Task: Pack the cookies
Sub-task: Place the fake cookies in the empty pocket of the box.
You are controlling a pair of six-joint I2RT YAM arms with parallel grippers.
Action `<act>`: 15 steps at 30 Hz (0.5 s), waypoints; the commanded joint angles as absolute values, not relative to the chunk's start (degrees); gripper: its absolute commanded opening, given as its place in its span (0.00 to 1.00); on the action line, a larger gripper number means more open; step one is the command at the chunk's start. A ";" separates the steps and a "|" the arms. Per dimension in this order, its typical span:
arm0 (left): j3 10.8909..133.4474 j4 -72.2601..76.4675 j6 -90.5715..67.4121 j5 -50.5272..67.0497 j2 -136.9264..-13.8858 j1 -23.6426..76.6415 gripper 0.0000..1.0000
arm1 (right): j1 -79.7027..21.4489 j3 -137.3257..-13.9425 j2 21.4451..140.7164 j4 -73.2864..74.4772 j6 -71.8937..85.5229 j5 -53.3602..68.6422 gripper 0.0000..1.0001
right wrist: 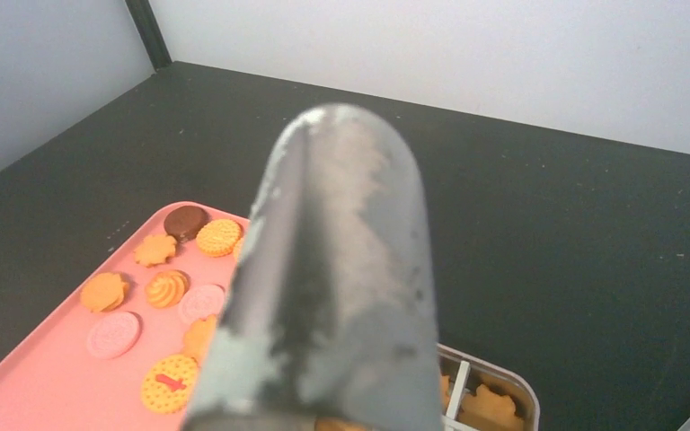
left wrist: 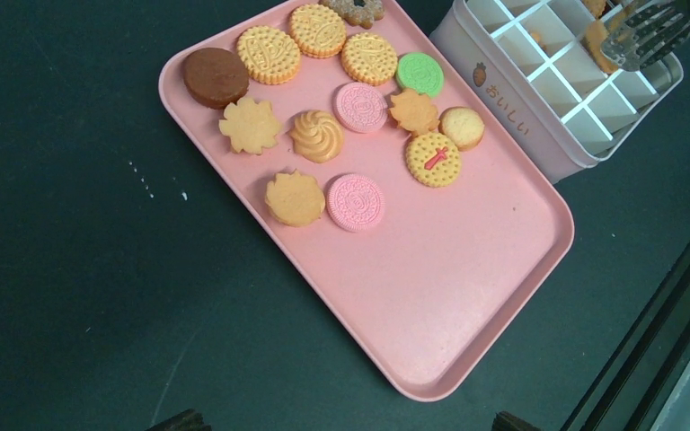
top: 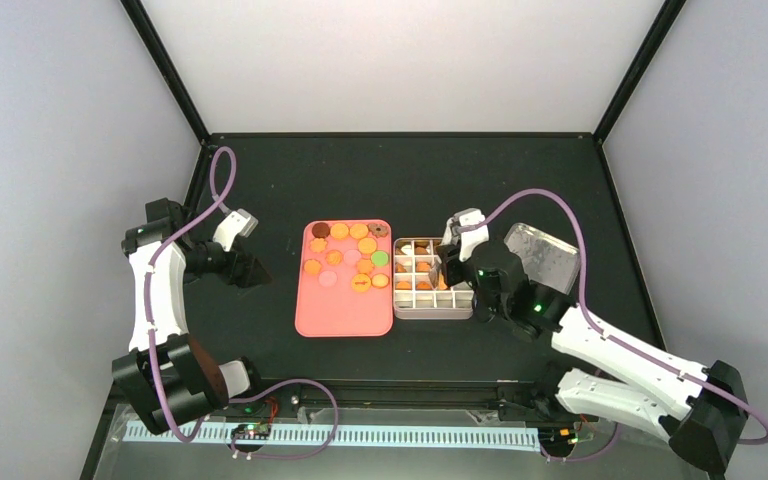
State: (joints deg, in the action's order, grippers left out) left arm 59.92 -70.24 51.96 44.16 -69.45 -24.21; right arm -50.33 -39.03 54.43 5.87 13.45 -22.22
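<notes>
TOP EXTERNAL VIEW
Worktop (top: 410, 180): black, walled on three sides.
Tray (top: 343, 312): pink, at the centre, long side running away from the arms.
Cookies (top: 340, 232): spread over the far half of the tray, mostly orange, one green, some pink and brown.
Box (top: 432, 312): divided into compartments, touching the tray's right edge; orange cookies lie in its left and far compartments.
Left gripper (top: 250, 272): well left of the tray, above the worktop, pointed toward the tray.
Right gripper (top: 457, 262): over the box's right side.
Clear lid (top: 545, 258): on the worktop, just right of the box.

LEFT WRIST VIEW
Left gripper state: fingertips (left wrist: 180, 420) show only at the lower edge, set wide apart, nothing between them.
Cookies: brown (left wrist: 216, 76), green (left wrist: 420, 72) and two pink among orange ones, all at one end of the tray.
Metal tongs (left wrist: 651, 31): slotted tip over a far compartment of the box, an orange cookie beside it; contact cannot be told.

RIGHT WRIST VIEW
Metal tongs: handle fills the centre, hiding the fingers.
Right gripper state: closed on the metal tongs.
Cookies: on the tray at lower left, and in the box at the lower edge.
</notes>
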 commanded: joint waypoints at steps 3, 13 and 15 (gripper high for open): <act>61.34 -71.50 53.70 45.77 -69.20 -24.61 0.84 | -50.16 -39.09 50.55 7.93 15.26 -21.61 0.18; 61.52 -71.98 53.96 45.97 -69.18 -24.61 0.84 | -50.14 -38.88 49.75 8.96 15.20 -23.60 0.16; 61.44 -71.98 54.05 46.06 -69.19 -24.61 0.84 | -50.16 -39.21 49.66 8.34 15.03 -22.38 0.19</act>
